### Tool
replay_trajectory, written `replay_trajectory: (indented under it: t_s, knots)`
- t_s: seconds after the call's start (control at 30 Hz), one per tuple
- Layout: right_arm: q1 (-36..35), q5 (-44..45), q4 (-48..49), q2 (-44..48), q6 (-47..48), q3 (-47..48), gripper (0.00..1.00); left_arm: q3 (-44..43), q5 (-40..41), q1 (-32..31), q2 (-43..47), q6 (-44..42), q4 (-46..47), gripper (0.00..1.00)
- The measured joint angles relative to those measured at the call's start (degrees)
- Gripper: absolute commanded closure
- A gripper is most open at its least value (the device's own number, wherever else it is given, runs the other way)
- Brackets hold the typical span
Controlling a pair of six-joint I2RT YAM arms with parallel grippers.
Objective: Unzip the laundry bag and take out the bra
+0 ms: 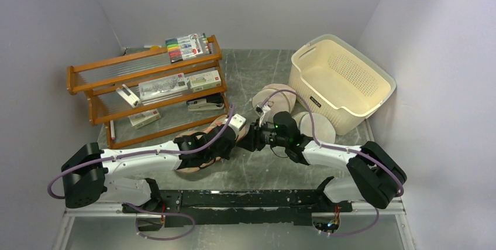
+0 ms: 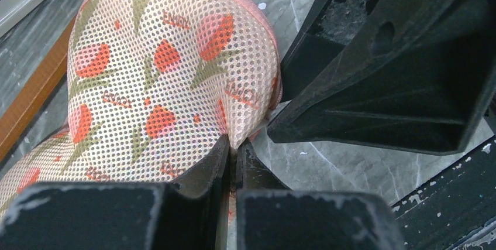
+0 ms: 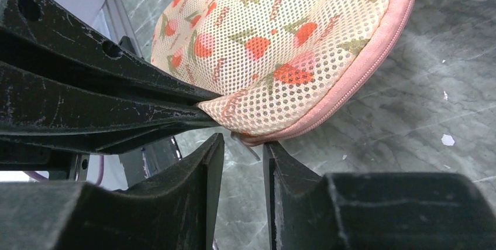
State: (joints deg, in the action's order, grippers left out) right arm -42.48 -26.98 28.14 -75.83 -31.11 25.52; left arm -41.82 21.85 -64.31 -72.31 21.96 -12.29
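Note:
The floral laundry bag (image 2: 164, 68) lies on the grey table, mostly hidden under my left arm in the top view (image 1: 193, 168). Its pink zip edging (image 3: 362, 68) is closed along the part I see. My left gripper (image 2: 235, 144) is shut on a pinch of the bag's mesh at its rim. It meets the right gripper at the table's middle in the top view (image 1: 231, 140). My right gripper (image 3: 243, 144) is open a little at the bag's edge, with the small zip pull (image 3: 248, 144) hanging between its tips. The bra is hidden.
A cream perforated basket (image 1: 342, 80) stands at the back right. Two round pale dome bags (image 1: 275, 99) lie just behind the grippers. A wooden rack (image 1: 146, 86) with pens and boxes fills the back left.

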Motion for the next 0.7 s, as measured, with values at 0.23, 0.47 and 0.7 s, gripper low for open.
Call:
replay_trajectory:
  t_s: [0.23,0.47,0.7]
  knots:
    - [-0.46,0.50,1.07,-1.25,-0.42,-0.09,0.78,0.00,0.00,0.02,0.00,0.09,-0.48,0.93]
    - [-0.79,0.72,1.38,-1.73,-0.61,-0.09,0.78,0.00,0.02,0.04,0.00,0.13,-0.94,0.93]
    - [-1.16,1.03,0.79,-0.98,-0.61,-0.59,0.75,0.00,0.04,0.04,0.00,0.15,-0.94,0.93]
